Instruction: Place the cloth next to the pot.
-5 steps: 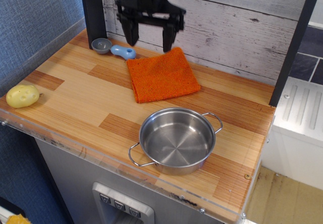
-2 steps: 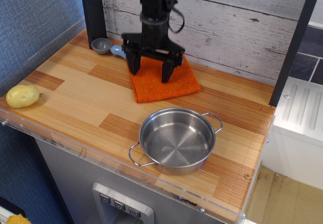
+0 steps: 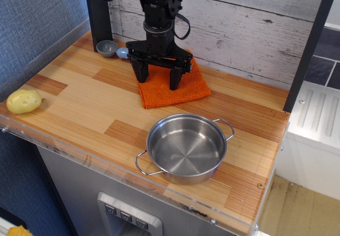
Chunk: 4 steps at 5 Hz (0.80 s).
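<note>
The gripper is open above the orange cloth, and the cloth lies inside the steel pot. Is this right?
Not quite. In the observation.image view the gripper is open above the orange cloth, but the cloth lies flat on the wooden counter behind the steel pot, which is empty.

The gripper (image 3: 158,80), jaws spread wide, stands over the orange cloth (image 3: 183,89) with both fingertips at its surface (contact unclear), behind the steel pot (image 3: 186,146), a potato (image 3: 23,101) far left.

Bare wooden counter (image 3: 85,95) lay open left of the cloth (image 3: 183,87). The pot (image 3: 186,147) blocked the front, while a grey bowl (image 3: 107,48) crowded the back wall.
</note>
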Motion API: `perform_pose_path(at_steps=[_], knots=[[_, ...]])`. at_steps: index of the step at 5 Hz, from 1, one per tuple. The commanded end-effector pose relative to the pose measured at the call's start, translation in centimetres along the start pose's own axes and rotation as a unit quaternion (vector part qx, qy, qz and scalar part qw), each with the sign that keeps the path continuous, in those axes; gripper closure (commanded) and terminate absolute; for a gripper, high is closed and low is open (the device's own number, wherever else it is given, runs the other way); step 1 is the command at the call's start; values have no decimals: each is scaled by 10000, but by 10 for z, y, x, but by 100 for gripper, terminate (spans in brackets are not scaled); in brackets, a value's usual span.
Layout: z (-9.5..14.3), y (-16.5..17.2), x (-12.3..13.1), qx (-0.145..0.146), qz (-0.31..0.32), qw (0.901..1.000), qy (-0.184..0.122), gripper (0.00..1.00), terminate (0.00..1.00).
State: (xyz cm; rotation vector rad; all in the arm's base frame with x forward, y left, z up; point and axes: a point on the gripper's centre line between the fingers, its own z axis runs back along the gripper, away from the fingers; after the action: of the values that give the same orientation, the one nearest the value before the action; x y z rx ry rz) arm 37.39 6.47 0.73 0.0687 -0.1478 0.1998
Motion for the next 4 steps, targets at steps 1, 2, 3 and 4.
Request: perform_pose_path(at_steps=[1,2,3,4], knots=[[15,22,-25,186,158,9997,-98,0,0],[21,29,-41,580,74,9981,-195,0,0],[25,36,-59,642,117,9977,-160,0,0],[32,44,-75,679,251,9972,-195,0,0]])
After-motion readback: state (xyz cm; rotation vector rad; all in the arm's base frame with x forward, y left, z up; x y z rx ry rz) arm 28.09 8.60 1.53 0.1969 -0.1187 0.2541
